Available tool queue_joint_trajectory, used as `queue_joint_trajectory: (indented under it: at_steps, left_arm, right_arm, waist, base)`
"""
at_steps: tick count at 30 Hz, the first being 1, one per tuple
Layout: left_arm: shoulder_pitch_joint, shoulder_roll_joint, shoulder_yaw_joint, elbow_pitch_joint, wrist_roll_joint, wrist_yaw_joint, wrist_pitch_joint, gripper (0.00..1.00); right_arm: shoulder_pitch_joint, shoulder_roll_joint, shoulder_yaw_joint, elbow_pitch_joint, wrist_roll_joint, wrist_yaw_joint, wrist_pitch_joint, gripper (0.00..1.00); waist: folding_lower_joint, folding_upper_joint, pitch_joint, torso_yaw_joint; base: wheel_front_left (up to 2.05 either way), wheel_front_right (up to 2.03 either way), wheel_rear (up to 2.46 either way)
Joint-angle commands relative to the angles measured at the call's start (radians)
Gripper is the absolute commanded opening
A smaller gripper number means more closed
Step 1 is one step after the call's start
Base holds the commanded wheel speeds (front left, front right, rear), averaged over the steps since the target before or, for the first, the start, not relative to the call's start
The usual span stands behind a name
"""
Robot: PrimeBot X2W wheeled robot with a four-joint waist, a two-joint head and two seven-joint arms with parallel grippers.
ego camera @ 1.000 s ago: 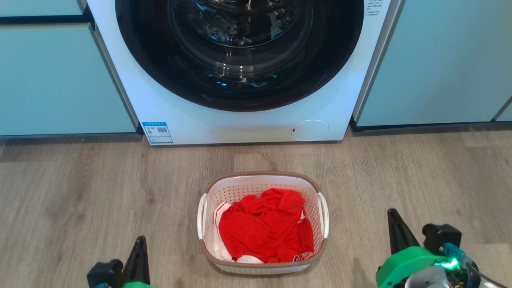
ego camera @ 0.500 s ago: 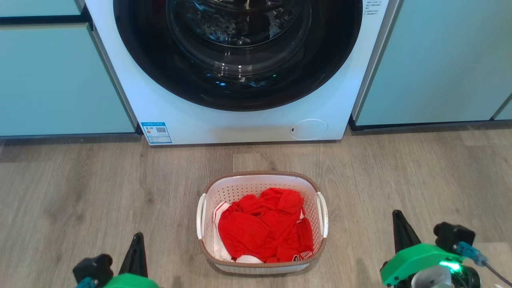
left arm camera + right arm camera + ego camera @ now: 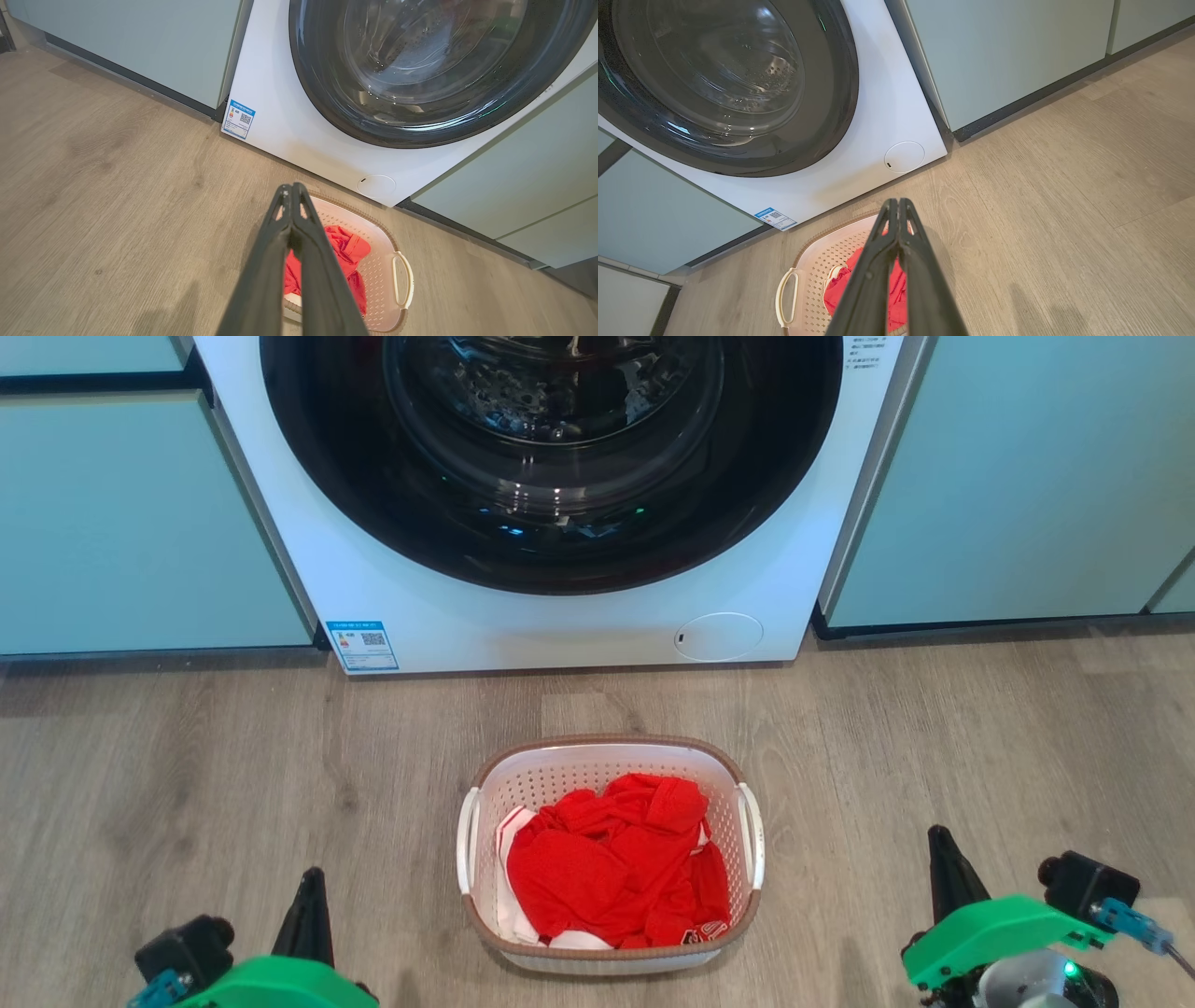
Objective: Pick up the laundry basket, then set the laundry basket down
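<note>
The laundry basket (image 3: 611,758) sits on the wooden floor in front of the washing machine. It is white with perforated walls, a brown rim and white side handles, and holds red clothes (image 3: 616,863). My left gripper (image 3: 308,887) hangs shut to the basket's left, apart from it, with nothing in it. To the right, my right gripper (image 3: 938,845) is shut and empty too, also clear of the basket. In the left wrist view the shut fingers (image 3: 292,191) point over the basket (image 3: 383,266). The right wrist view has the shut fingers (image 3: 896,205) above the basket (image 3: 817,261).
A white front-loading washing machine (image 3: 560,616) with a dark round door stands just behind the basket. Pale green cabinets (image 3: 131,523) flank it on both sides. Bare wood floor (image 3: 187,775) stretches left and right of the basket.
Both grippers have shifted slightly outward, away from the basket. The basket has stayed in place apart from a slight camera shift.
</note>
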Motion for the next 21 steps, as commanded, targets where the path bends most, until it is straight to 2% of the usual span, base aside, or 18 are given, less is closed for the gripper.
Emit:
queue_joint_trajectory:
  at_steps: [1,21]
  left_arm:
    - [-0.051,0.009,0.019,-0.028,-0.026,-0.011,0.003,0.0]
    - [-0.096,0.01,0.053,-0.019,-0.26,-0.038,0.057,0.0]
  right_arm:
    - [-0.056,-0.017,-0.004,-0.035,0.027,0.001,0.005,0.0]
    - [-0.072,-0.021,-0.033,-0.047,0.251,0.001,0.059,0.0]
  waist:
    - [0.0,0.0,0.0,0.0]
    - [0.0,0.0,0.003,-0.006]
  base:
    - [0.0,0.0,0.0]
    - [0.0,0.0,0.0]
